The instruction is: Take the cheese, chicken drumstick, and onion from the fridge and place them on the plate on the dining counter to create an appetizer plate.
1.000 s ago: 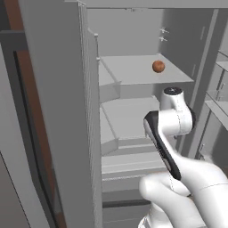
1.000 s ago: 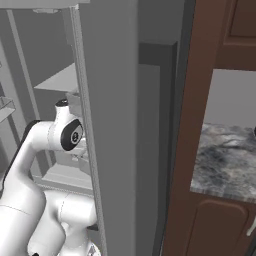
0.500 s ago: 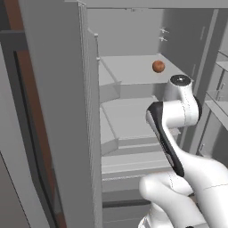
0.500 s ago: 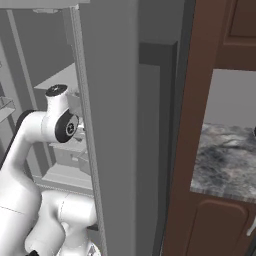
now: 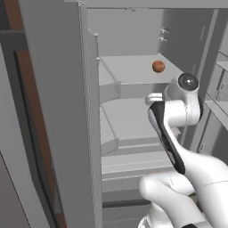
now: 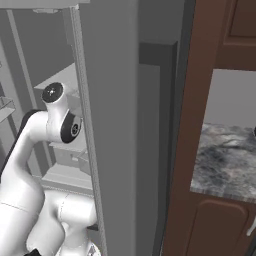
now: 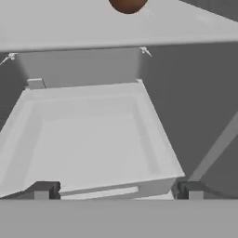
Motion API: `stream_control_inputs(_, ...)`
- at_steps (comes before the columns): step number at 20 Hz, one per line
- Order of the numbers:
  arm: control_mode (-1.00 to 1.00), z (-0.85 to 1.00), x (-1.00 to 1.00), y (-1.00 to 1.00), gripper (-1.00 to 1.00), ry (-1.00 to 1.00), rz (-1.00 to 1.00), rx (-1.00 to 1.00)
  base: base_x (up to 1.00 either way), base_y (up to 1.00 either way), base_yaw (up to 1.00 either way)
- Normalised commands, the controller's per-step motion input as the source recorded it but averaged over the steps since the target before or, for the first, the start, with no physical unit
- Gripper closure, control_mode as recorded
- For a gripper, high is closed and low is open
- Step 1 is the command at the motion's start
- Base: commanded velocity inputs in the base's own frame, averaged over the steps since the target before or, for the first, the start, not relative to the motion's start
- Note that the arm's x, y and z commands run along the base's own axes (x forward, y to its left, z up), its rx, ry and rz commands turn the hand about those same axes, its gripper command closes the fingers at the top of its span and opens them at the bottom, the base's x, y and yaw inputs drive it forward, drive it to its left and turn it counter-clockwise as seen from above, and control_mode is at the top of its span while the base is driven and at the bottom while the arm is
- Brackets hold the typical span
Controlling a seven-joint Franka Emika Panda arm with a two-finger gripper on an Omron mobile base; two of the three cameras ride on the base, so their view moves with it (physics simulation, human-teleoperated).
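The fridge (image 5: 133,75) stands open in front of me, with pale shelves inside. The onion (image 5: 158,66), a small brownish-orange ball, sits on the upper shelf towards its right side. In the hand view the onion (image 7: 128,4) peeks over that shelf's front edge at the top. My gripper (image 7: 118,191) is open, its two dark fingertips (image 7: 46,190) far apart, level with the bare shelf below the onion. Nothing lies between the fingers. The cheese, chicken drumstick and plate are out of view.
The open fridge door (image 5: 58,116) stands close on the left, and another door panel (image 6: 115,125) rises right beside the arm. Door racks (image 5: 218,95) line the right side. Dark brown cabinets (image 6: 200,100) and a grey marbled counter top (image 6: 225,160) lie further right.
The arm has lifted: its wrist has risen and drifted right, bringing the hand up from the lower shelf towards the level under the onion's shelf. The onion has not moved.
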Motion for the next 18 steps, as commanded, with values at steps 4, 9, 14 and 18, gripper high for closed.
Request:
stream_control_inputs(4, -1.00, 0.74, 0.49, -0.01, -1.00, -0.21, 0.00, 0.01, 0.00, 0.00, 0.00)
stream_control_inputs(9, -1.00, 1.00, 0.42, -0.01, -1.00, -0.04, 0.00, 0.02, 0.00, 0.00, 0.00)
stream_control_inputs(14, -1.00, 0.71, 0.34, -0.06, -1.00, 0.00, -0.01, 0.05, 0.00, 0.00, 0.00)
stream_control_inputs(18, -1.00, 0.14, 0.30, -0.12, -1.00, 0.00, -0.05, 0.04, 0.00, 0.00, 0.00)
